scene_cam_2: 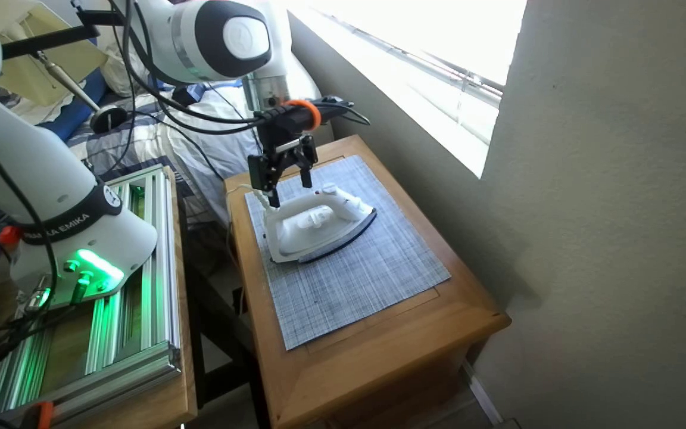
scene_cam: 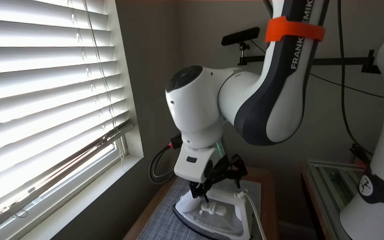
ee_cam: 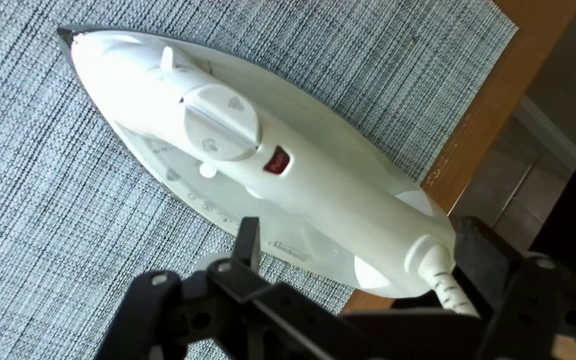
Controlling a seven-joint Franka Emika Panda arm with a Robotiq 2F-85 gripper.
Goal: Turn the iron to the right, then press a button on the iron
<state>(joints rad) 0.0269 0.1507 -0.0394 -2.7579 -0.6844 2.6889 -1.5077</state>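
Note:
The white and pale-grey iron (ee_cam: 328,185) rests on its soleplate on a woven grey mat; it also shows in both exterior views (scene_cam: 208,221) (scene_cam_2: 319,232). In the wrist view its nose points to the upper left and its cord end to the lower right. On the handle are a round dial (ee_cam: 222,122) and a red button (ee_cam: 277,160). My gripper (ee_cam: 358,227) is open and empty, its fingers spread near the iron's rear handle. In the exterior views the gripper (scene_cam: 222,192) (scene_cam_2: 290,192) hangs just above the iron; whether a finger touches it I cannot tell.
The grey mat (scene_cam_2: 367,286) lies on a small wooden table (scene_cam_2: 343,381). The iron's white cord (scene_cam: 254,211) runs off the table's edge. A wall and a window with blinds (scene_cam: 45,83) stand beside the table. The robot's metal base frame (scene_cam_2: 134,357) is nearby.

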